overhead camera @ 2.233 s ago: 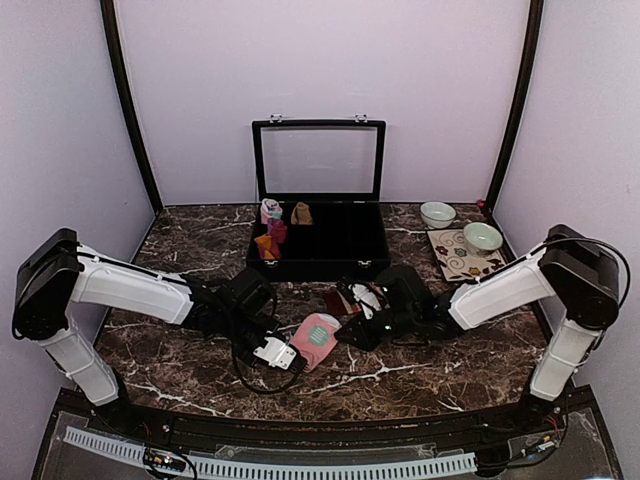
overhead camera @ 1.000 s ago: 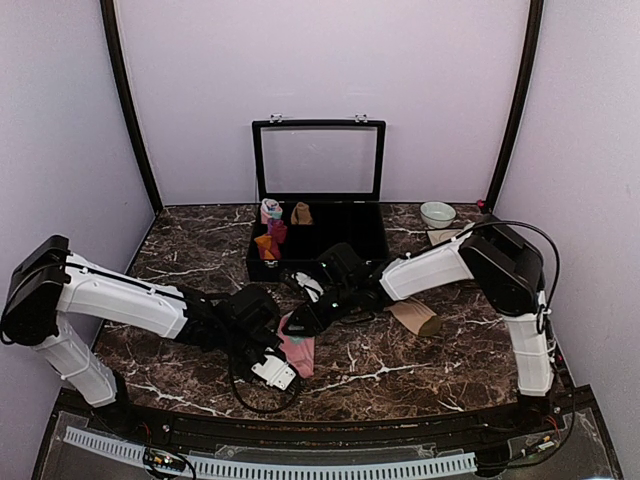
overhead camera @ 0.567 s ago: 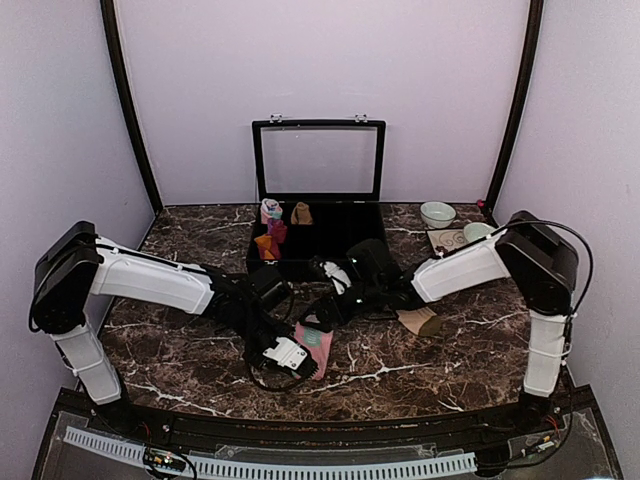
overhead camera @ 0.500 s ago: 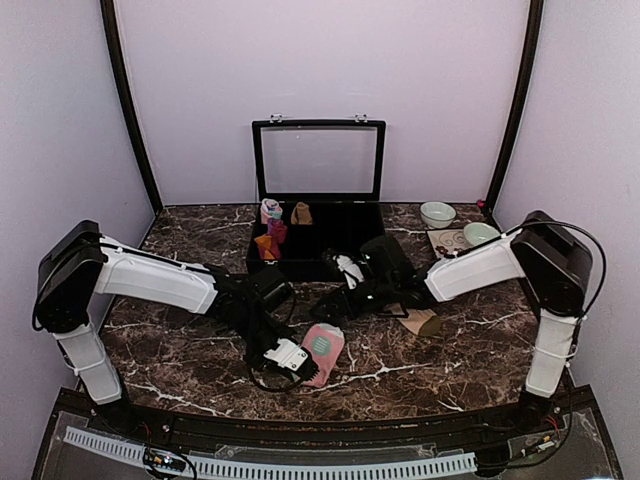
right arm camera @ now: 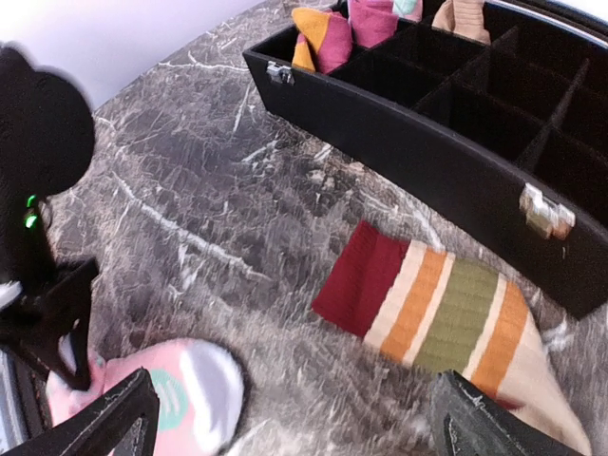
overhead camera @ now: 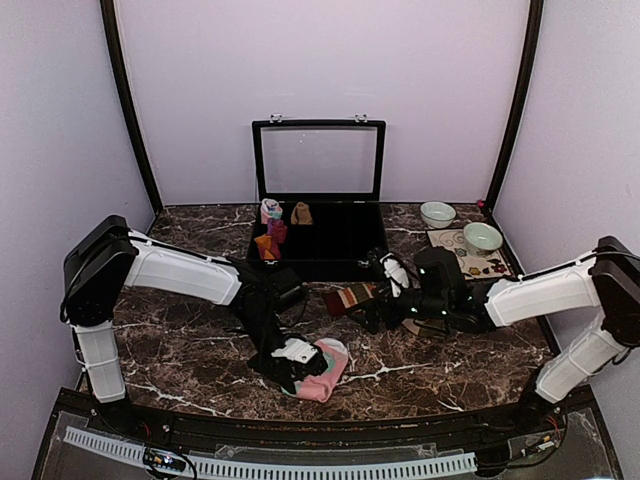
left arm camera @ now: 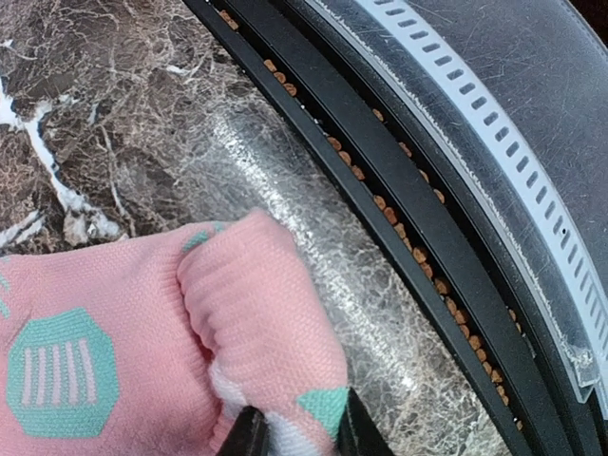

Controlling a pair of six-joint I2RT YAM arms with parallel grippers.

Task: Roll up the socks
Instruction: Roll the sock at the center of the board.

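The right tool (right arm camera: 294, 427) had let go and drawn back, its jaws wide and empty above the striped sock (right arm camera: 427, 299), which lay flat before the black case (right arm camera: 399, 133). The pink sock (overhead camera: 328, 362) — bunched, probably half rolled — sat near the worktop's (overhead camera: 170, 350) front edge. The left wrist view showed the left tool (left arm camera: 301, 427) pinching its fold; only the right wrist view showed the striped sock's bands clearly.
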